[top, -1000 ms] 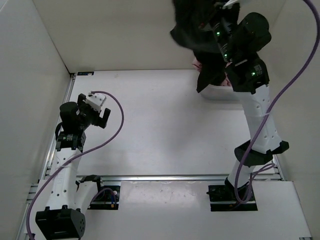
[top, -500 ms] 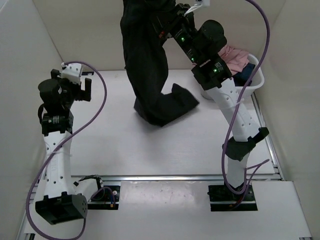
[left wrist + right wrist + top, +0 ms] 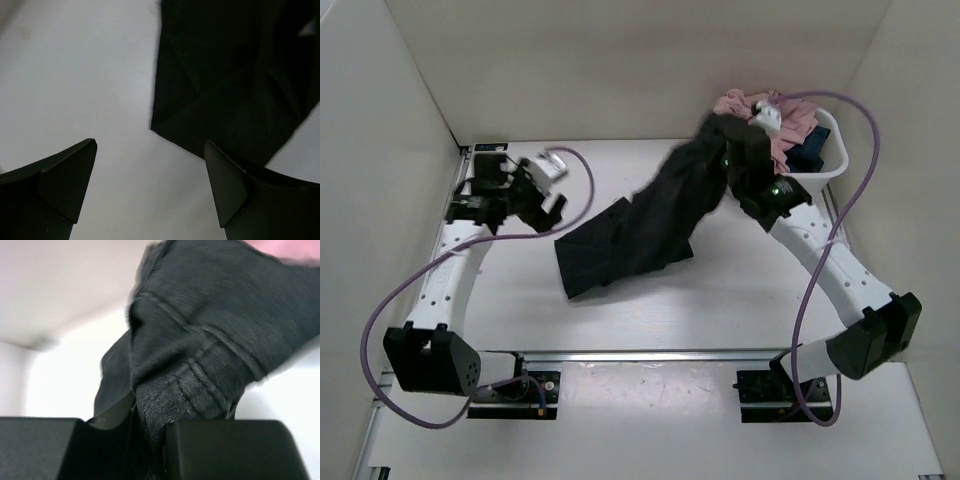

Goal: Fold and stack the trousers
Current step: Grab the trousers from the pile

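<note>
White table (image 3: 650, 310), plain and matte, boxed in by pale walls (image 3: 620, 70) on three sides, a metal rail (image 3: 650, 353) along its near edge at the bottom of the top view. The black trousers (image 3: 635, 225) sprawl across the middle, slanting from lower left to upper right: the lower end is flat on the table, the upper end is raised off it. The right arm (image 3: 820, 250) reaches in from the lower right, and the right jaws are pinching that raised end, a seamed fold of dark cloth clamped between them in the right wrist view. Waistband or leg? Can't tell. On the left, the left arm (image 3: 450, 270) has its left jaws spread wide with nothing between them, over bare table just beside the trousers' flat corner. That view cuts the cloth off at the top and right. In the upper right, a white basket (image 3: 837, 150) holds pink cloth (image 3: 750, 103) and something dark blue (image 3: 810, 155), partly hidden behind the right wrist.
</note>
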Robot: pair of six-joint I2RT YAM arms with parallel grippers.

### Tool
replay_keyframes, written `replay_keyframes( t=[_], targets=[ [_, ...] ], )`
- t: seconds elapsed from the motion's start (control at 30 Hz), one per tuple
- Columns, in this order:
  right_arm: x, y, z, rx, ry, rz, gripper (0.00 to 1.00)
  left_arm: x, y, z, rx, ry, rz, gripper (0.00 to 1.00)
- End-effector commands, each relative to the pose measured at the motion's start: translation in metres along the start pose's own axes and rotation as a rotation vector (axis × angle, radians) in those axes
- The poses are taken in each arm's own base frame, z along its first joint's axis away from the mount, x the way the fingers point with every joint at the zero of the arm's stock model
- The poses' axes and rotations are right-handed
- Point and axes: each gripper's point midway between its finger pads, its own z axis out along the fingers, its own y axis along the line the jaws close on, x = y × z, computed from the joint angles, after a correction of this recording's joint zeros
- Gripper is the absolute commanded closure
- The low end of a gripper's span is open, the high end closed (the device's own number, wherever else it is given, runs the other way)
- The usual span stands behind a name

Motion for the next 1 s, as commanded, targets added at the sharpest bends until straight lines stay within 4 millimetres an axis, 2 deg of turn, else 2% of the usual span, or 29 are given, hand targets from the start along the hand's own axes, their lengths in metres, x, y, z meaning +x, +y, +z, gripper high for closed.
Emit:
replay_keyframes(
  t=[0.0, 0.03, 0.07, 0.1, 0.17, 0.27, 0.33, 0.37, 0.43, 0.47, 0.5, 0.53, 0.63, 0.67, 0.7, 0.73, 0.77, 0.8, 0.83, 0.9, 0.93, 0.97],
  targets=[
    [0.053, -0.08, -0.021, 0.211, 0.099, -0.071, 1.0, 0.056, -0.081, 0.016, 0.238, 0.216, 0.101, 0.0],
    [0.067, -0.092, -0.023, 0.23, 0.128, -0.104, 1.0, 0.057, -0.105, 0.023, 0.293, 0.224, 0.151, 0.0],
    [0.091, -0.109, -0.027, 0.242, 0.173, -0.133, 1.0, 0.079, -0.123, 0.033, 0.344, 0.277, 0.156, 0.0],
    [0.099, -0.121, -0.029, 0.265, 0.19, -0.141, 1.0, 0.086, -0.135, 0.039, 0.366, 0.296, 0.157, 0.0],
    [0.113, -0.131, -0.033, 0.281, 0.206, -0.127, 1.0, 0.1, -0.16, 0.053, 0.413, 0.319, 0.174, 0.0],
    [0.125, -0.148, -0.04, 0.314, 0.212, -0.106, 1.0, 0.111, -0.181, 0.071, 0.422, 0.353, 0.227, 0.0],
    [0.127, -0.152, -0.044, 0.31, 0.206, -0.103, 0.99, 0.127, -0.181, 0.091, 0.368, 0.385, 0.28, 0.0],
    [0.13, -0.158, -0.047, 0.324, 0.207, -0.109, 0.95, 0.144, -0.176, 0.095, 0.33, 0.438, 0.312, 0.0],
    [0.136, -0.169, -0.053, 0.358, 0.23, -0.129, 0.52, 0.161, -0.168, 0.111, 0.275, 0.489, 0.331, 0.0],
    [0.136, -0.176, -0.056, 0.384, 0.236, -0.136, 0.34, 0.17, -0.16, 0.114, 0.235, 0.535, 0.346, 0.0],
    [0.143, -0.187, -0.063, 0.426, 0.274, -0.148, 0.2, 0.181, -0.16, 0.121, 0.236, 0.581, 0.339, 0.0],
    [0.144, -0.192, -0.069, 0.447, 0.283, -0.15, 0.05, 0.184, -0.16, 0.124, 0.232, 0.6, 0.331, 0.05],
    [0.15, -0.223, -0.088, 0.548, 0.289, -0.138, 0.03, 0.181, -0.154, 0.135, 0.205, 0.609, 0.266, 0.51],
    [0.153, -0.229, -0.091, 0.561, 0.288, -0.125, 0.04, 0.176, -0.154, 0.137, 0.209, 0.595, 0.263, 0.86],
    [0.156, -0.233, -0.092, 0.557, 0.287, -0.111, 0.06, 0.168, -0.152, 0.14, 0.196, 0.578, 0.25, 0.86],
    [0.165, -0.246, -0.093, 0.578, 0.292, -0.085, 0.13, 0.162, -0.152, 0.138, 0.203, 0.564, 0.246, 0.86],
    [0.171, -0.25, -0.095, 0.569, 0.312, -0.064, 0.17, 0.156, -0.15, 0.137, 0.199, 0.556, 0.247, 0.86],
    [0.177, -0.256, -0.095, 0.58, 0.324, -0.032, 0.21, 0.158, -0.147, 0.133, 0.205, 0.574, 0.249, 0.86],
    [0.177, -0.267, -0.094, 0.603, 0.324, 0.005, 0.23, 0.144, -0.142, 0.131, 0.194, 0.548, 0.259, 0.86],
    [0.189, -0.282, -0.096, 0.618, 0.385, 0.079, 0.23, 0.134, -0.132, 0.123, 0.193, 0.535, 0.272, 0.86],
    [0.189, -0.283, -0.092, 0.605, 0.393, 0.091, 0.23, 0.119, -0.126, 0.113, 0.189, 0.521, 0.287, 0.86],
    [0.19, -0.284, -0.085, 0.579, 0.385, 0.107, 0.25, 0.112, -0.119, 0.106, 0.182, 0.515, 0.295, 0.86]
  ],
)
